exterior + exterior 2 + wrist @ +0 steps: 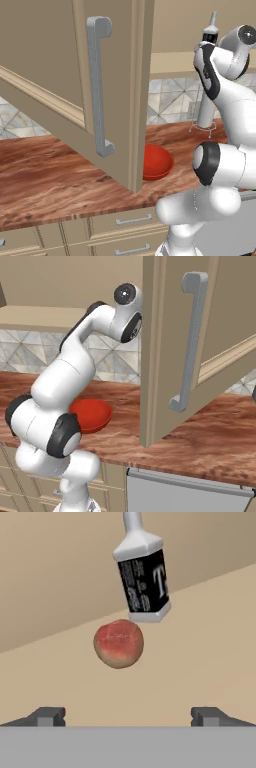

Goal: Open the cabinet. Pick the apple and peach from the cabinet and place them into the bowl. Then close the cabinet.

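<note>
A kitchen — wood-grain counter (60,175), tiled backsplash (172,102), beige cabinet (60,65); drawers (132,220) below.

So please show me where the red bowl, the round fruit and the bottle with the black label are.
bowl (157,161): left base view, on its red inner wall.
round fruit (119,643): hand view, on the middle of its reddish skin.
bottle (144,579): hand view, on its black label.

Red bowl (156,162) on wood-grain counter (45,180); peach (118,643), bottle (142,579) on shelf (200,662).
</note>
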